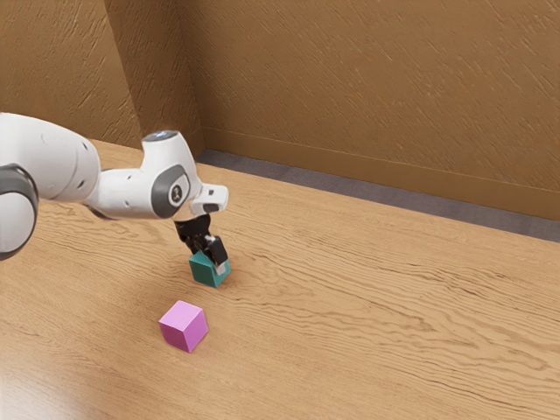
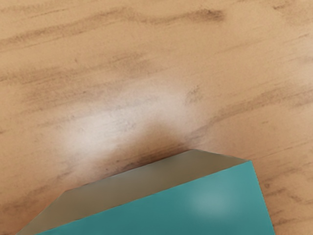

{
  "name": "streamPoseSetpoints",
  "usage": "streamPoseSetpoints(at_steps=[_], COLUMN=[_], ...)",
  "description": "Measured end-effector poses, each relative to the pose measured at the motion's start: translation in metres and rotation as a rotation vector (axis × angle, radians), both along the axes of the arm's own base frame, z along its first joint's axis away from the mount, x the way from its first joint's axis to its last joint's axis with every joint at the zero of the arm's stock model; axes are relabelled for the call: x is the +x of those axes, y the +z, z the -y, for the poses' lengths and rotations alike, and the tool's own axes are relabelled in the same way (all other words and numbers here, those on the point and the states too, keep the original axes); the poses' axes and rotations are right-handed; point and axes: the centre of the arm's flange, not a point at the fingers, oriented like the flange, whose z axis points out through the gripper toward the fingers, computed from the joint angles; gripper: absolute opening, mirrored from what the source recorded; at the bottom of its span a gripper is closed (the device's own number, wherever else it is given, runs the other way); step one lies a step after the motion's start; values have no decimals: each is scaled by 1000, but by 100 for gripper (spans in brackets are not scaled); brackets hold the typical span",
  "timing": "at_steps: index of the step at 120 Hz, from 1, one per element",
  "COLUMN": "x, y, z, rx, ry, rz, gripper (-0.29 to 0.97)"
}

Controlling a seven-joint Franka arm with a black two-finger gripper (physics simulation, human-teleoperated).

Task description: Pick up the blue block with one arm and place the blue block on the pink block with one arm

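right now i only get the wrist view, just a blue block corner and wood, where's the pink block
observer: The pink block sits on the table, apart from the blue block, toward the exterior view's lower left of it.
operator: is my gripper near the blue one
observer: Yes, the gripper is right at the blue block's top, coming down at a slant.
operator: anything on the pink one
observer: No, its top is bare.
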Motion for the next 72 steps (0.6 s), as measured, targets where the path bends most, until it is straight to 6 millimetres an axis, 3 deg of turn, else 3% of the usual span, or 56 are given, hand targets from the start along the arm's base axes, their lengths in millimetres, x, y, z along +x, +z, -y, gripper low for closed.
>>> streamPoseSetpoints(at_steps=[49,72], x=[7,7], y=[-3,-6], z=[0,-1], rx=[-6,-6], ry=[10,15], rz=[6,3], gripper=[67,49])
